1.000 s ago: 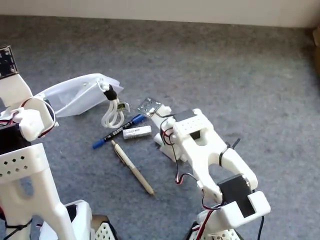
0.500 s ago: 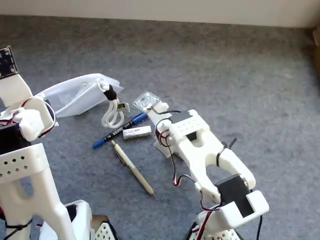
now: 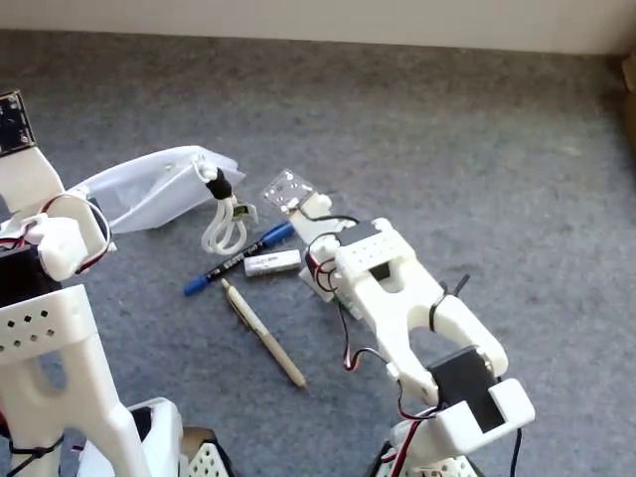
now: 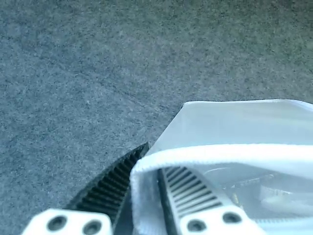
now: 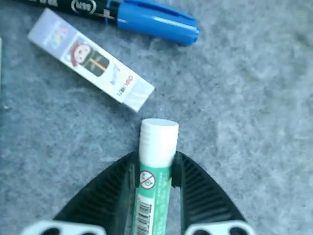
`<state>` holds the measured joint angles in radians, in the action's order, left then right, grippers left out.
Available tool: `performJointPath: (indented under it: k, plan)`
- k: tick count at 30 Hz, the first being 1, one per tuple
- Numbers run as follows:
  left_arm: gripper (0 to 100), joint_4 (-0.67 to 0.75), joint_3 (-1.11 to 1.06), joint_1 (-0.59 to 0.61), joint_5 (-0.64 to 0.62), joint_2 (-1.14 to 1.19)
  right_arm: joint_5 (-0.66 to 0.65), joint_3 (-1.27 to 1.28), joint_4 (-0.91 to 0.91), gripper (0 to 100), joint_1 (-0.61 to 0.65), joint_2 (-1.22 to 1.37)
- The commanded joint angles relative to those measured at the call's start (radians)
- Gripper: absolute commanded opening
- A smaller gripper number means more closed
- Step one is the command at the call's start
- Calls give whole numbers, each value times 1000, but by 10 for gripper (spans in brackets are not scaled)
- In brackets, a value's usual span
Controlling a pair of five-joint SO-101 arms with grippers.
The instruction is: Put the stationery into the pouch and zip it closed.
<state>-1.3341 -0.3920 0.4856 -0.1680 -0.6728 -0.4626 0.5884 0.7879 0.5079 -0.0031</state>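
Observation:
A translucent white pouch (image 3: 149,194) lies at the far left with its mouth toward the stationery. My left gripper (image 4: 151,164) is shut on the pouch's rim (image 4: 220,154), one jaw outside and one inside. My right gripper (image 5: 154,157) is shut on a green and white glue stick (image 5: 157,142), held low over the carpet. Just beyond it lie a white eraser (image 5: 90,61) (image 3: 271,262) and a blue-capped black marker (image 5: 156,22) (image 3: 237,258). A beige pen (image 3: 263,333) lies nearer the front.
A white looped object with a black clip (image 3: 225,227) lies by the pouch's mouth. The right arm (image 3: 397,298) stretches over the grey carpet (image 3: 477,149) from the front. The left arm's base (image 3: 50,328) stands at the front left.
The right arm's wrist has shifted slightly up and toward the far left. The left arm, pouch, marker, eraser and pen have stayed put.

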Motion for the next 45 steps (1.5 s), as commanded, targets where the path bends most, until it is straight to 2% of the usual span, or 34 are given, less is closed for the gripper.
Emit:
performJointPath:
  k: [1,5,10,20,22,24,28,34,40,45]
  plan:
    - [8,14,-4,-18,-3,12,9,-2,-13,41,10,-8]
    - [8,9,-4,-18,-3,12,11,-1,-13,47,10,-5]
    - [8,8,-5,-18,-3,12,11,4,10,133,10,-4]
    - [8,14,-19,-18,-2,12,8,-7,22,123,38,87]
    - [8,14,-19,-18,-2,12,11,-7,24,74,50,82]
    - [8,14,-19,-18,-2,12,11,-1,24,5,54,44]
    - [8,14,-16,-24,-2,12,11,35,24,5,50,-44]
    - [8,14,-12,-160,-3,12,12,107,25,5,47,-214]
    - [8,43,-18,-209,-2,12,15,139,97,5,10,-432]
    - [8,55,-19,-263,-3,13,149,140,101,5,-33,-565]
